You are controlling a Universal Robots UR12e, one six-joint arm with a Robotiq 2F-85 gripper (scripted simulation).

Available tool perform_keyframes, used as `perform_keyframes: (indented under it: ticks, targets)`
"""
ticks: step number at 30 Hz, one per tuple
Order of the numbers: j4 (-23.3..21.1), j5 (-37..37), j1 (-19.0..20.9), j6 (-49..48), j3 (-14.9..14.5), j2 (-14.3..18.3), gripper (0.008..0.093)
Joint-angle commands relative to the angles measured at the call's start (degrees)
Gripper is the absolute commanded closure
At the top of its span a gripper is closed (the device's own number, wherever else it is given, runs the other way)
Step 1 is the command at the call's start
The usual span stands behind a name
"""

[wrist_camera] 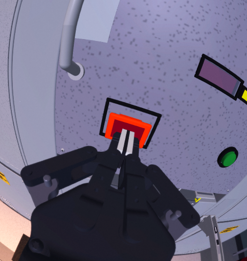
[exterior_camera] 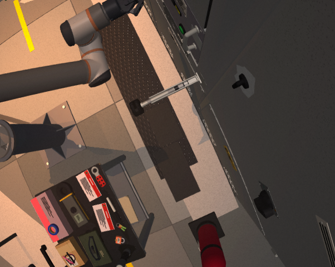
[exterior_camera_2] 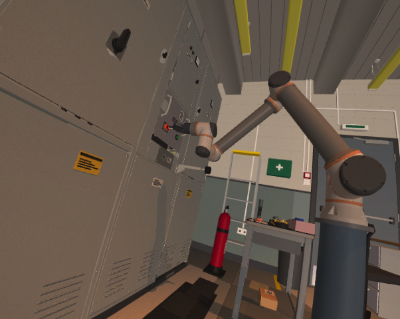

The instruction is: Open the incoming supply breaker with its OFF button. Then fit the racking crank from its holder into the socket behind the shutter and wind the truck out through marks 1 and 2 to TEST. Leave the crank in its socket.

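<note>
My gripper (wrist_camera: 125, 140) points its closed fingertips at the red OFF button (wrist_camera: 128, 129) on the breaker panel and holds nothing. The same gripper (exterior_camera_2: 175, 127) shows at the red button (exterior_camera_2: 166, 127) from the second side camera. A green button (wrist_camera: 227, 157) sits to the right of the red one on the same panel. The racking crank (exterior_camera: 162, 94) sticks out from its holder on the cabinet front, below the buttons, with a black knob (exterior_camera: 136, 107) at its free end. The crank (exterior_camera_2: 195, 168) is away from my fingers.
Behind the work stands the grey switchgear cabinet (exterior_camera_2: 73, 154) with a grey pull handle (wrist_camera: 68, 36) above the buttons. A tool trolley (exterior_camera: 84, 212), a red fire extinguisher (exterior_camera_2: 220, 237) and a ladder (exterior_camera_2: 243, 192) stand on the floor by the black mat (exterior_camera: 150, 115).
</note>
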Motion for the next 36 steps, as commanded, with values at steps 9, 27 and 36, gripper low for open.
perform_keyframes:
  ticks: [9, 27, 36]
  targets:
    - [0.19, -0.03, 0.03, 0.0, -0.48, 0.2, 0.0934]
    - [0.58, -0.07, 0.07, 0.0, -1.31, 0.64, 0.0934]
    - [0.72, -0.08, 0.08, 0.0, -1.61, 0.81, 0.0934]
